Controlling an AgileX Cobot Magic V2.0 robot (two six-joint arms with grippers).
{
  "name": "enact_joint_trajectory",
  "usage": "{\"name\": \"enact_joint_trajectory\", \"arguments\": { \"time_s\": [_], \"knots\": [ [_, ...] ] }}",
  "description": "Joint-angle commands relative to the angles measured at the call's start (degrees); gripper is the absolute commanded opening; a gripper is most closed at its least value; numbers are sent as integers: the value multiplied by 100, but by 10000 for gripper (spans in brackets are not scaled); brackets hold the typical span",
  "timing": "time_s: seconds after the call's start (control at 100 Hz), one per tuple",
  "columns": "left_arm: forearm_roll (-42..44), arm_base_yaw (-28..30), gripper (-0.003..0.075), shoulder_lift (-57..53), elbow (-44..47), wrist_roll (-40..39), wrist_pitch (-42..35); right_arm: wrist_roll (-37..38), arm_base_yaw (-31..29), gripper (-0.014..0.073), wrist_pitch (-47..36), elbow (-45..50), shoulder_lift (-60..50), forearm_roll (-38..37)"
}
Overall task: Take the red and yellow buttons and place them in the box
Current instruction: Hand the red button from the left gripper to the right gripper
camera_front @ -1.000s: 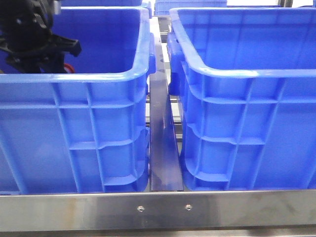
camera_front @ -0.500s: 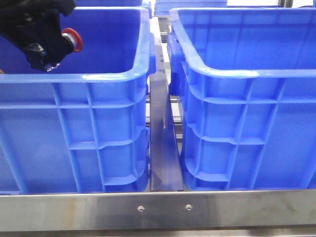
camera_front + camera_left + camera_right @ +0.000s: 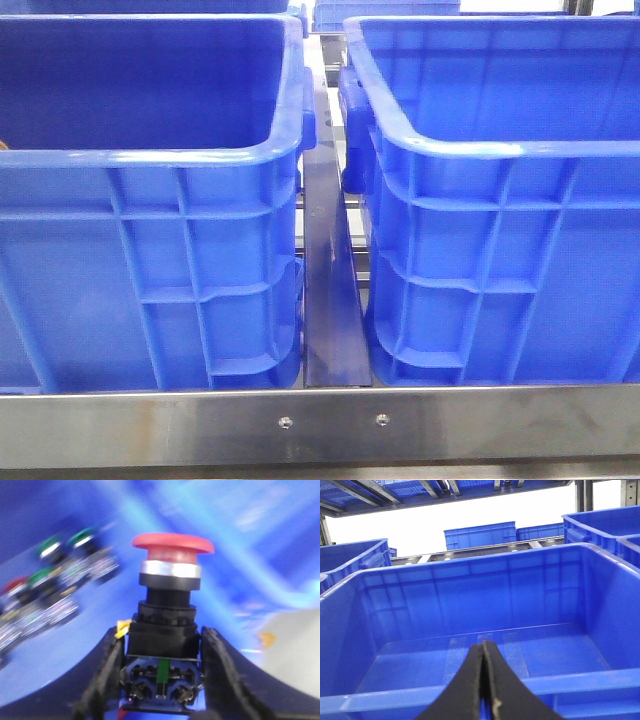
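In the left wrist view my left gripper (image 3: pixel 161 655) is shut on the red button (image 3: pixel 171 550); its black fingers (image 3: pixel 107 675) clamp the button's black and blue base, with the red mushroom head and silvery collar standing beyond the fingertips. The picture is blurred by motion. The yellow button is not clearly in view. In the front view two blue crates stand side by side, the left one (image 3: pixel 150 160) and the right one (image 3: pixel 500 150); neither gripper shows there. In the right wrist view my right gripper (image 3: pixel 484 647) is shut and empty, facing an empty blue crate (image 3: pixel 470 570).
Several blurred green and red push buttons (image 3: pixel 50 580) lie on the blue crate floor beyond the left gripper. A metal rail (image 3: pixel 330 300) runs between the two crates and a steel bar (image 3: pixel 320 425) crosses in front. More blue crates (image 3: pixel 480 535) stand behind.
The left arm, seen inside the left crate holding the red button, has risen and left the front view. The crates have not moved.
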Motion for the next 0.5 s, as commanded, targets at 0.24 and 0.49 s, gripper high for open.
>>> {"name": "enact_joint_trajectory", "arguments": {
  "time_s": [0.24,0.49],
  "knots": [
    [-40,-969,-19,-119,-142,17,-666,372,5,-69,-672,-364,-113,-29],
    [1,-979,-19,-119,-142,17,-799,1159,5,-69,1248,-2068,5,-29]
  ]
}}
